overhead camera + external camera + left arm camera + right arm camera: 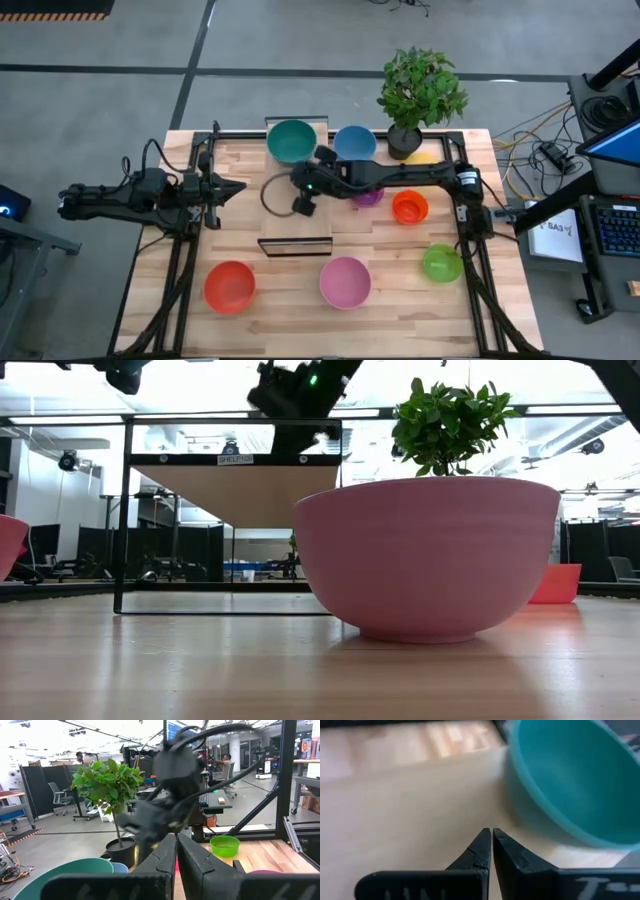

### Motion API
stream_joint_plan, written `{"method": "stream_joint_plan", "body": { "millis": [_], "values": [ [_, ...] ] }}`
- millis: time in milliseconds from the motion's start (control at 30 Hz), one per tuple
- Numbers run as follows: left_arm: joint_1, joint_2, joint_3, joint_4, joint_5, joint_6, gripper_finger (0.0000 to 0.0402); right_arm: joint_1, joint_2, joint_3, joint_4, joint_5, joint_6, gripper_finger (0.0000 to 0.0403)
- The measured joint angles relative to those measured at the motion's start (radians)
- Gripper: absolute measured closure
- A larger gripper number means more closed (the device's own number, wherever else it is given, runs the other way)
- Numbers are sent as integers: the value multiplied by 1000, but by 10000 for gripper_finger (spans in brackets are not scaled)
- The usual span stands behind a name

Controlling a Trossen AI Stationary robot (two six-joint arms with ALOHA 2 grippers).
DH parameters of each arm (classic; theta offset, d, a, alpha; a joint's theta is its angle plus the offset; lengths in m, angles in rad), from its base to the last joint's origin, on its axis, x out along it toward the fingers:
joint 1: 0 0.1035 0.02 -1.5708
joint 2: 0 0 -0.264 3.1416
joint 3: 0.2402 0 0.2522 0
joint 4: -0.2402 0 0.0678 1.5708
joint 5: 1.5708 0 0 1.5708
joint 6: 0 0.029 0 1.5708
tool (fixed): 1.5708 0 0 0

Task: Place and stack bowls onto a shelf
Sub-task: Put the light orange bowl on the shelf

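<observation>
The shelf (297,225) is a pale plank in a dark frame at mid-table, and the teal bowl (291,140) sits on its far end. My right gripper (491,832) hovers shut over the plank (410,805), just near of the teal bowl (575,780), with nothing between its fingers. My left gripper (235,188) waits shut at the table's left. On the tabletop stand the blue (355,142), purple (368,197), orange (410,207), green (441,263), pink (345,282) and red (230,286) bowls. The yellow bowl (422,157) peeks from behind my right arm.
A potted plant (420,90) stands at the far edge, right of the blue bowl. A cable loop (270,195) hangs beside the right gripper. In the low view the pink bowl (430,560) fills the foreground in front of the shelf frame (125,520).
</observation>
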Motion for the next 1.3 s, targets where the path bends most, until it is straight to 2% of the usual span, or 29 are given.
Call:
{"method": "stream_joint_plan", "body": {
  "millis": [167,300,400,667,767,933,1067,1300],
  "values": [
    [0,0,0,0,0,-16,402,61,-59,-19,-122,-9,15,394],
    [0,1,0,0,0,-53,402,116,-137,-101,-123,-18,34,394],
    [0,5,0,0,0,-93,402,159,-217,-206,-76,-20,50,394],
    [0,39,0,-46,0,-262,402,283,-457,-567,194,-55,78,394],
    [0,67,0,-71,0,-347,402,313,-528,-682,255,-42,158,394],
    [-1,126,1,-75,0,-440,402,336,-611,-846,307,78,307,394],
    [-1,156,10,-66,0,-470,402,329,-647,-962,302,135,425,394],
    [-1,199,31,-31,0,-480,402,315,-666,-1089,290,139,623,394]
  ]
}}
